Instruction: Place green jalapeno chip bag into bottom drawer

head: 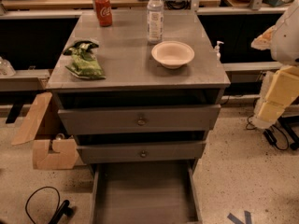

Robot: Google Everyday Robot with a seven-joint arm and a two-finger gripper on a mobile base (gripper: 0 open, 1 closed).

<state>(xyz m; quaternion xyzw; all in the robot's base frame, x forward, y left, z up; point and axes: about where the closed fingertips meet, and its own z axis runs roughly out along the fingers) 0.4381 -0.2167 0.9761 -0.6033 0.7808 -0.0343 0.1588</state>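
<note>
The green jalapeno chip bag [84, 60] lies flat on the left side of the grey cabinet top [131, 69], near its left edge. The bottom drawer [145, 192] is pulled out towards me at floor level, and its flat grey bottom is bare. My gripper [271, 107] hangs at the right edge of the view, to the right of the cabinet higher than the cabinet top. It is far from the bag and touches nothing.
A white bowl [173, 54], a clear water bottle [155, 15] and a red soda can [103, 10] stand on the cabinet top. Two grey knobbed drawers [140, 120] are slightly pulled out. Cardboard pieces [46, 139] and a black cable [44, 204] lie at the left.
</note>
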